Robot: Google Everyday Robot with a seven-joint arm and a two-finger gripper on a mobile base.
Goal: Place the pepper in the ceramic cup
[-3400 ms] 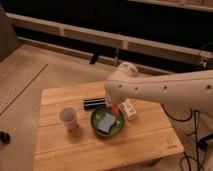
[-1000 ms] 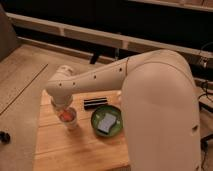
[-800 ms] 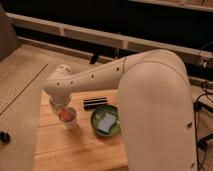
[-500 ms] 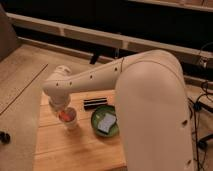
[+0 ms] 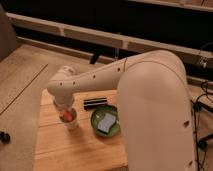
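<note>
Camera view: we see the arm [image 5: 150,95] reaching across the wooden tabletop [image 5: 60,150] from the right, filling much of the frame. The pincer [image 5: 65,106] sits directly above the cup [image 5: 71,120], at the tabletop's left side. The pepper [image 5: 66,116] shows orange-red at the cup's mouth, right under the pincer. We can't tell the pincer's opening or whether it grips the pepper. Green bowl [image 5: 106,121] just right of the cup, with a pale item inside. Dark bar [image 5: 96,102] behind the bowl.
</note>
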